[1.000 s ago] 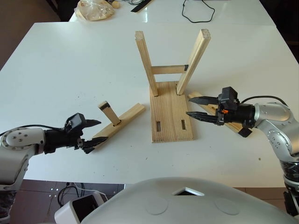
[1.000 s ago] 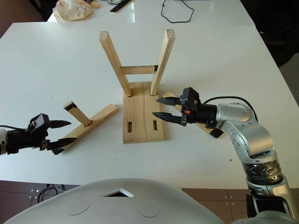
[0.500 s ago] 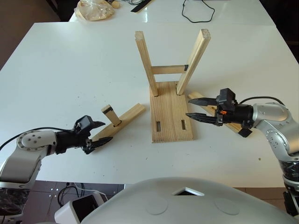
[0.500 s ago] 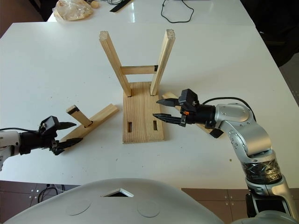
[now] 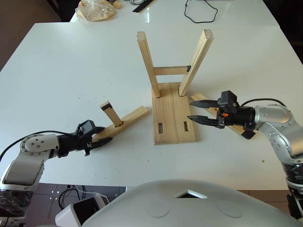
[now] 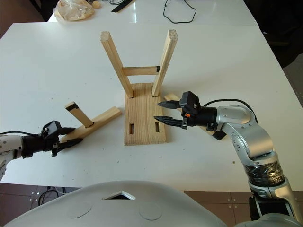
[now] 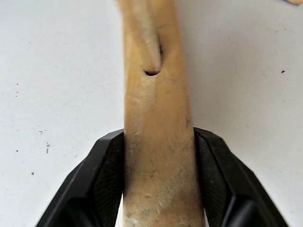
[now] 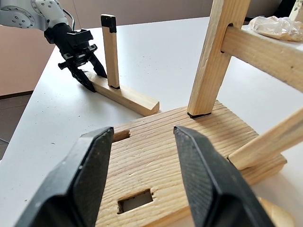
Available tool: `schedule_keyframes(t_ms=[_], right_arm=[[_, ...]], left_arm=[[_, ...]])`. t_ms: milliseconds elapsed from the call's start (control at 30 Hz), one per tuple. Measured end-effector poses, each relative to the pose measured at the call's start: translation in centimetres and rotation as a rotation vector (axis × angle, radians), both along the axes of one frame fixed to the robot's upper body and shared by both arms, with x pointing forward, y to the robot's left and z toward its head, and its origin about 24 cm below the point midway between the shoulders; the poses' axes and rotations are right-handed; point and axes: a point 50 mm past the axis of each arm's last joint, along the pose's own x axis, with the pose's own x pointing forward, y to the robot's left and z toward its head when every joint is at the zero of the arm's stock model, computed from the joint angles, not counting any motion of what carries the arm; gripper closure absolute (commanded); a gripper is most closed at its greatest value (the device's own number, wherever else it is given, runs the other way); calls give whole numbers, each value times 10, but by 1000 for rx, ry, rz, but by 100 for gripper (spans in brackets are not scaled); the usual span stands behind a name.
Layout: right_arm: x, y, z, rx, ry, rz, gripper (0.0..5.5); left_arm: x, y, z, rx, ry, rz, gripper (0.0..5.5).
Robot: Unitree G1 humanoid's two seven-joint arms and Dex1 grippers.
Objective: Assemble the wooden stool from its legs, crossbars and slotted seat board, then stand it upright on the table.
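Observation:
The slotted seat board [image 5: 173, 113] lies flat mid-table. Two legs [image 5: 147, 61] joined by a crossbar [image 5: 170, 70] stand upright in its far slots; the two near slots [image 5: 161, 127] are open. A loose leg [image 5: 129, 118] with a short crossbar stub [image 5: 110, 113] lies to the board's left. My left gripper [image 5: 103, 141] is shut on its near end, and the fingers [image 7: 111, 165] press both sides of the wood [image 7: 158, 118]. My right gripper [image 5: 196, 109] hangs open over the board's right edge [image 8: 144, 132]. Another leg [image 5: 213, 111] lies under the right arm.
A plastic bag [image 5: 96, 9] and a black cable [image 5: 201, 12] lie on the table behind. White tabletop [image 5: 71, 71] stretches wide on the left and far right. The near table edge runs just below both arms.
My left gripper moved forward onto the loose leg's near end and shut on it; the stub shifted slightly. My right gripper edged a little to the left, still open.

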Motion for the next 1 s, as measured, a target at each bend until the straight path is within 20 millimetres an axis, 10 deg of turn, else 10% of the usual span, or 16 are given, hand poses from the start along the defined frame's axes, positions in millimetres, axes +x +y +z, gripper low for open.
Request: schedule_keyframes(t_ms=[267,433,733,1000], right_arm=[[2,-3,-2,1,6,-14,316],[5,-5,11,74,-1,-21,316],[-2,11,59,322,32,143,211],[0,26,87,393,45,267,195]], left_arm=[[11,8,4,-26,-48,106,348],[28,11,43,-268,-159,223,348],[8,-63,138,-778,-270,-162,348],[2,-96,144,-831,-196,-299,348]])
